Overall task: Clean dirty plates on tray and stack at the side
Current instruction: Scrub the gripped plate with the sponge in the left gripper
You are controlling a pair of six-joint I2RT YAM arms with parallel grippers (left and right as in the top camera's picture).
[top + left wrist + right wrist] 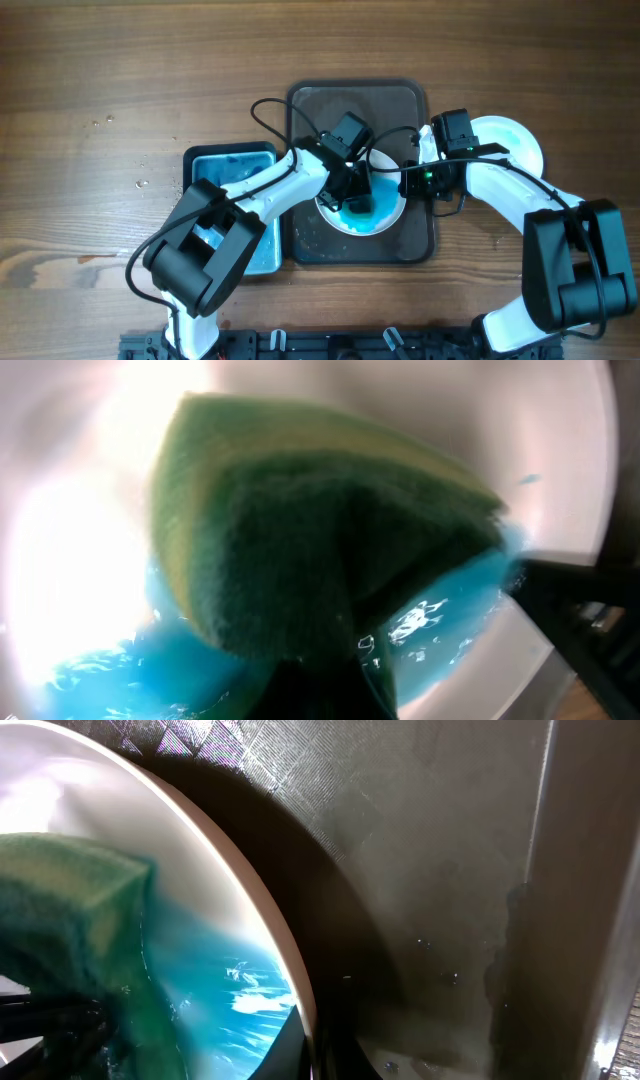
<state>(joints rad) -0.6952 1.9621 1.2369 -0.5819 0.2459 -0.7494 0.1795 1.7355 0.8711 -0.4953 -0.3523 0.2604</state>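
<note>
Mid-scrub on dirty plate point(372, 222), lying flat in the middle of the tray point(415, 245), pooled with blue liquid point(440, 620). Left gripper point(352, 190): jaws closed tight on green-and-yellow sponge point(330, 540), pressing it down into the plate's wet well. Right gripper point(418, 182): jaws closed at the plate's right rim. Looks like a pinch on the rim to steady it, but fingertips not clear in right wrist view. Second plate point(515, 140) on worktop point(100, 80) just right of tray, looks clean. Basin point(235, 160) of blue water just beside tray's left edge.

Handling, judged: stiff, light, likely to chip if dropped. Wet and slick, so prone to sliding on the tray under sponge pressure. Best taken by the rim, pinching across the lip from the side, clear of the liquid. Needs keeping level on any lift or the blue spills. Sponge soft, squashes in the grip, drips.
</note>
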